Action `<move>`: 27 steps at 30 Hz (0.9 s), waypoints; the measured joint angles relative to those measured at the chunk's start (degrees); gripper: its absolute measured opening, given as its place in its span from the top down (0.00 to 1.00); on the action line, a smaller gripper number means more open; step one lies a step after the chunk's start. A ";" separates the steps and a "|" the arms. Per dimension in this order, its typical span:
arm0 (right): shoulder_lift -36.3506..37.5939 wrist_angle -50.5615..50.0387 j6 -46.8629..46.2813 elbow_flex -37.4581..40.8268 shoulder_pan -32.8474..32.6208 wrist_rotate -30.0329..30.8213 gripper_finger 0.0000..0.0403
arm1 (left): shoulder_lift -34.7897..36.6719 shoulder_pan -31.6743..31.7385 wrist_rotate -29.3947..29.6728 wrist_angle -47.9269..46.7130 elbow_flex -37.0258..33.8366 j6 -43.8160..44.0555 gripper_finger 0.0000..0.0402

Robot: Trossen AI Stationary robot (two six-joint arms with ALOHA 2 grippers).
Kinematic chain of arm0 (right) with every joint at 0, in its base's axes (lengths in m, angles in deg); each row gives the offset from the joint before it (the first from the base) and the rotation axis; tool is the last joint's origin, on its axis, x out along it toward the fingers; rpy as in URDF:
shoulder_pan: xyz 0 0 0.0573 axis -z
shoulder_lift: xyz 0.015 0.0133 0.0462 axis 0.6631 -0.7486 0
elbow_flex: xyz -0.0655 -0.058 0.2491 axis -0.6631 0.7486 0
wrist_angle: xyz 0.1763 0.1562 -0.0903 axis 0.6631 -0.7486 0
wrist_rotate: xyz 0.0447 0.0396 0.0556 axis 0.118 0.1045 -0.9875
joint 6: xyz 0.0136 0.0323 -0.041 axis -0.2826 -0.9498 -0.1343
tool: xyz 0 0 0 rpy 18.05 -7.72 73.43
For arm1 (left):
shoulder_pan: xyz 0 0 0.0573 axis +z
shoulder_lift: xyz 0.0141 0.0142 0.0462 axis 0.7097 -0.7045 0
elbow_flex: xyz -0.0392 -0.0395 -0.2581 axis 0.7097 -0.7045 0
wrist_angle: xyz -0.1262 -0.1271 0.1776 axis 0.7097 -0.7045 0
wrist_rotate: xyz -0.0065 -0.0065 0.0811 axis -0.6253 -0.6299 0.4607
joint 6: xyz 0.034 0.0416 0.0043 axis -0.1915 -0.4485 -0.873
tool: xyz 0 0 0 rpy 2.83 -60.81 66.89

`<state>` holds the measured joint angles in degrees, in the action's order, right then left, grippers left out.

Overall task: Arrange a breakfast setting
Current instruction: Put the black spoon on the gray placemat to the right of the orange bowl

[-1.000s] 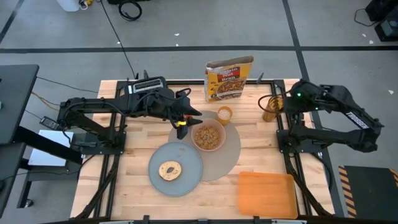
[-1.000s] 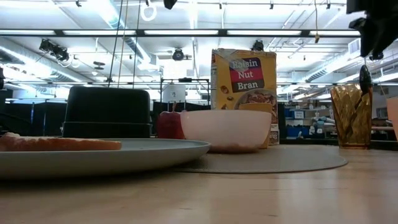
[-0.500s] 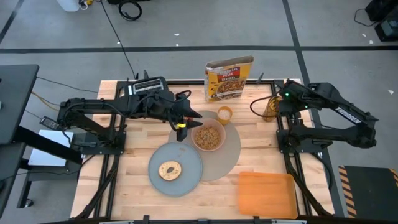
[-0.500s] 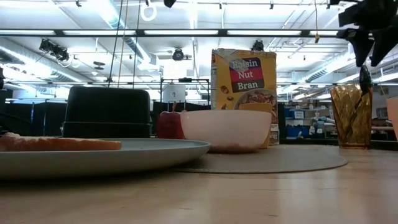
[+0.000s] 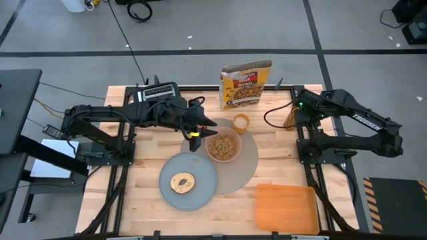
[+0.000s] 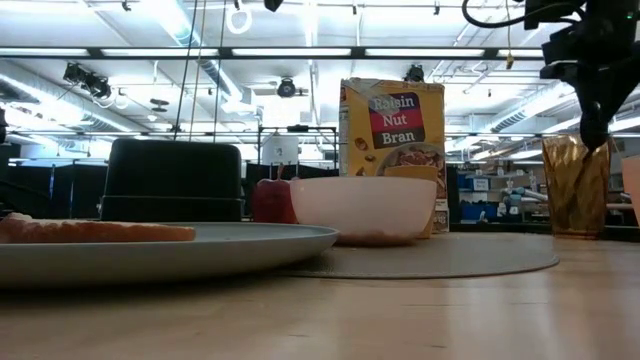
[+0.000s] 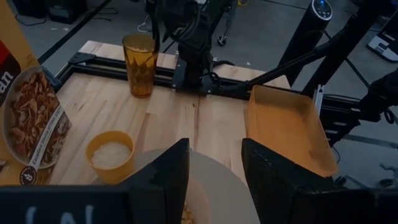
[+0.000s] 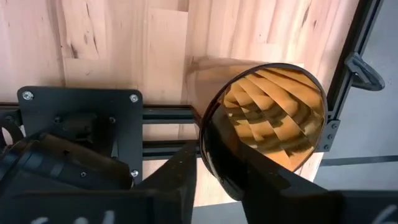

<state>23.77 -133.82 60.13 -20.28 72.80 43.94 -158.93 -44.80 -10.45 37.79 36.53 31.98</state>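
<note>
pink bowl (image 5: 223, 147) just beside left end effector (image 5: 195, 138).

Leaving bare worktop (image 5: 143, 200) open left of the plate (image 5: 200, 190); crowding the back edge with toaster (image 5: 157, 91), cereal box (image 5: 245, 84) and amber glass (image 5: 290, 117); blocking the near right corner with the board (image 5: 285, 208).
</note>
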 joint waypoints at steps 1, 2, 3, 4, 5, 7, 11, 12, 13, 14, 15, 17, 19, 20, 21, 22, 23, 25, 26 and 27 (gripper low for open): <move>0.00 0.02 0.00 0.00 0.00 0.00 0.75 | 0.00 0.00 0.00 0.05 0.00 -0.02 0.62; 0.00 0.00 0.00 0.00 0.00 0.00 0.77 | 0.00 0.00 0.00 0.17 0.00 -0.03 0.62; 0.00 0.00 0.00 0.00 0.00 0.04 0.78 | 0.00 0.00 0.00 0.30 0.00 -0.06 0.62; 0.00 0.01 0.00 0.00 0.00 0.04 0.80 | 0.00 0.00 0.00 0.41 0.00 -0.08 0.62; 0.00 0.02 -0.02 0.00 0.00 0.04 0.82 | 0.01 0.00 0.00 0.58 0.00 -0.09 0.62; 0.00 -0.04 -0.02 -0.02 -0.01 0.05 0.85 | 0.02 0.00 0.00 0.67 0.00 -0.10 0.62; 0.00 0.13 -0.02 -0.02 0.00 1.09 0.89 | 0.02 0.00 0.00 1.21 0.02 -0.10 0.62; 0.00 0.13 -0.02 -0.02 0.00 1.16 0.91 | 0.02 0.00 0.00 1.27 0.02 -0.10 0.62; 0.00 0.13 -0.02 -0.02 0.00 1.31 0.92 | 0.02 0.04 0.00 1.35 0.02 -0.10 0.62; 0.00 0.13 -0.02 -0.02 -0.02 1.31 0.93 | 0.02 0.07 0.00 1.49 0.02 -0.10 0.62; 0.00 0.09 -0.04 -0.02 0.00 1.31 0.94 | 0.02 0.07 0.00 1.65 0.02 -0.10 0.62; 0.00 0.18 -0.07 -0.04 -0.02 1.31 0.95 | 0.02 0.07 0.00 1.91 0.02 -0.13 0.62; 0.00 0.17 -0.07 -0.04 0.00 1.22 0.96 | 0.02 0.07 0.00 2.15 0.02 -0.14 0.62; 0.00 0.17 -0.07 -0.04 0.00 1.13 0.96 | 0.02 0.07 0.00 2.42 0.02 -0.14 0.62; 0.00 0.18 -0.07 -0.04 -0.01 1.07 0.96 | 0.02 0.07 0.00 2.62 0.02 -0.19 0.62; 0.00 0.22 -0.07 -0.04 0.00 1.09 0.96 | 0.02 0.08 0.00 2.74 0.02 -0.21 0.62; 0.00 0.22 -0.07 -0.04 0.00 1.09 0.95 | 0.02 0.17 0.00 2.79 0.02 -0.21 0.62; 0.00 0.24 -0.09 -0.04 0.00 1.09 0.95 | 0.02 0.17 0.02 3.00 0.02 -0.25 0.62; 0.00 0.28 -0.09 -0.04 -0.01 1.09 0.95 | 0.02 0.34 0.01 3.18 0.02 -0.45 0.62; 0.00 0.37 -0.09 -0.04 0.00 1.10 0.95 | 0.02 0.45 0.00 3.27 0.02 -0.64 0.62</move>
<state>23.77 -133.45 60.04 -20.32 72.80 45.04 -158.92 -44.35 -10.45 41.05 36.55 31.34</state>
